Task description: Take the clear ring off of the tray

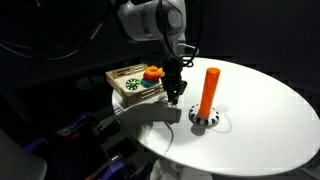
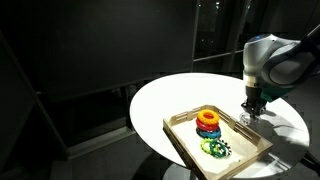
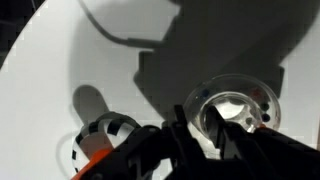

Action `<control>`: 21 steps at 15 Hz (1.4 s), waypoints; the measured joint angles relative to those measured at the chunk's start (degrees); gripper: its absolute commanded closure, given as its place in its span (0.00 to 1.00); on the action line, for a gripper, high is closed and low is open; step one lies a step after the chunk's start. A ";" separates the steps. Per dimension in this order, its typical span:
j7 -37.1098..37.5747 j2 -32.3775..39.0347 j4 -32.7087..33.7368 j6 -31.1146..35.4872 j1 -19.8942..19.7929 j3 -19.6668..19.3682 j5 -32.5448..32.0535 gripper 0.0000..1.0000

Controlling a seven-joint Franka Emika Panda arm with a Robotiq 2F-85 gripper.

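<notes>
Wrist view: clear ring [image 3: 236,104] flat, hole facing up, at the fingers [image 3: 186,136]; grip width indiscernible.

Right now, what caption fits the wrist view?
Wrist view: jaws framing the clear ring against the white table, orange peg on its round base alongside.

A round white table [image 2: 165,100] stood brightly lit in a dark room. Behind it ran black wall panels [image 2: 100,50], one glossy panel [image 2: 215,30] catching faint reflections.
</notes>
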 measured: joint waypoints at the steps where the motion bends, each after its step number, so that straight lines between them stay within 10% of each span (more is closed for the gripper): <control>1: 0.13 0.51 0.00 0.31 0.04 -0.19 0.00 0.92; 5: 0.81 1.94 0.01 1.31 0.50 -0.99 0.00 0.86; 6: 0.85 1.95 0.01 1.34 0.67 -1.14 0.00 0.49; 13: 0.86 1.73 0.04 1.35 1.87 -1.60 0.00 0.02; 21: -2.06 -3.96 0.05 -1.85 2.13 -0.57 1.15 0.00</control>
